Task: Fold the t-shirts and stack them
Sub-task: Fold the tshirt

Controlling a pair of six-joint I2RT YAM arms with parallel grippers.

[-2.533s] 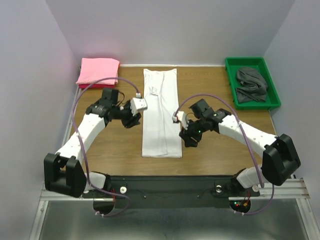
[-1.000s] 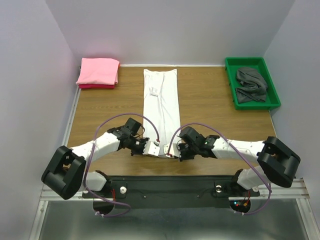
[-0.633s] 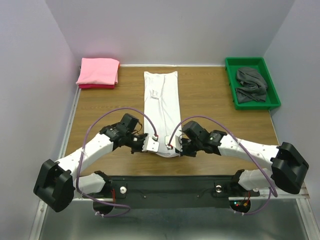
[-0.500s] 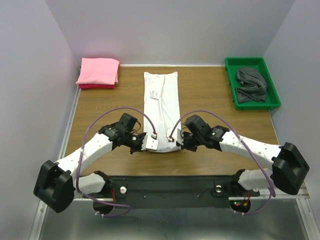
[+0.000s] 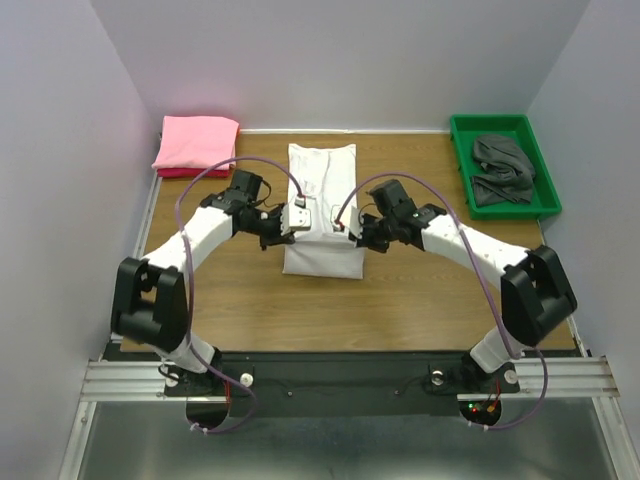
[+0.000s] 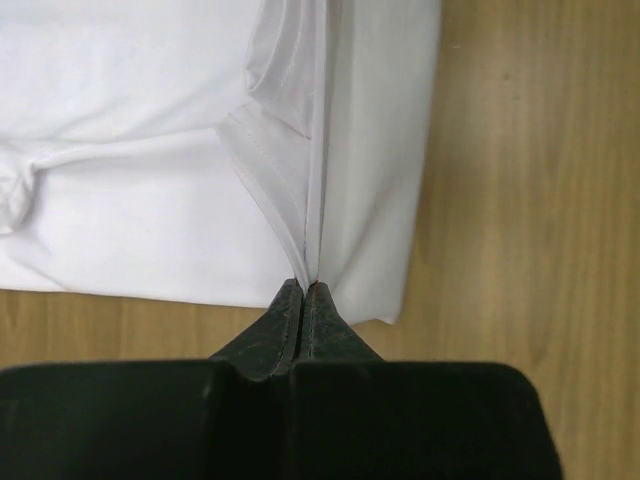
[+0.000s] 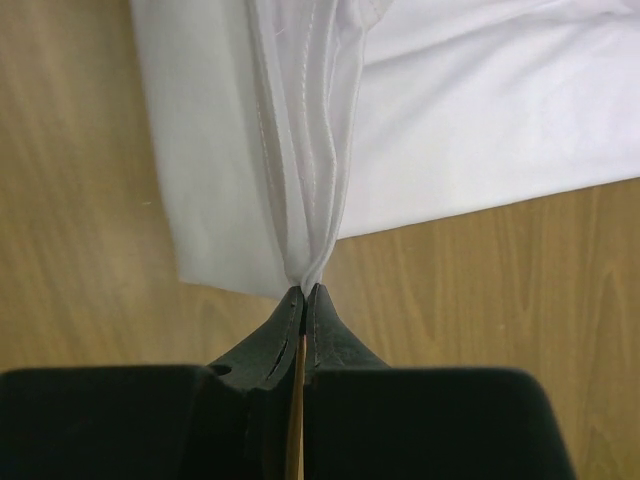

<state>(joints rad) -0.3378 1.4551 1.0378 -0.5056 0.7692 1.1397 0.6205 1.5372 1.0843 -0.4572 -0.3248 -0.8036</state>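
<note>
Wooden table: fills the middle of the top view between pale walls. Both arms reach over it from the lower edge.
White t-shirt: centre of the top view, lying as a narrow upright strip. Its lower part is doubled back over itself, with the fold at the bottom. The raised hem is pinched at its left and right corners, about halfway up the strip.
Green tray: upper right of the top view, by the right wall.
Pink t-shirt: upper left of the top view, folded into a flat square, well apart from the white one.
Dark grey t-shirt: crumpled inside the green tray.
Left gripper: fingers pressed together on a thin pleat of the white t-shirt's edge. In its wrist view the cloth runs straight up from the tips, with bare wood on the right.
Right gripper: clamped the same way on a stitched, bunched edge of the white t-shirt, on the strip's right side, with wood showing on both sides below the cloth.
</note>
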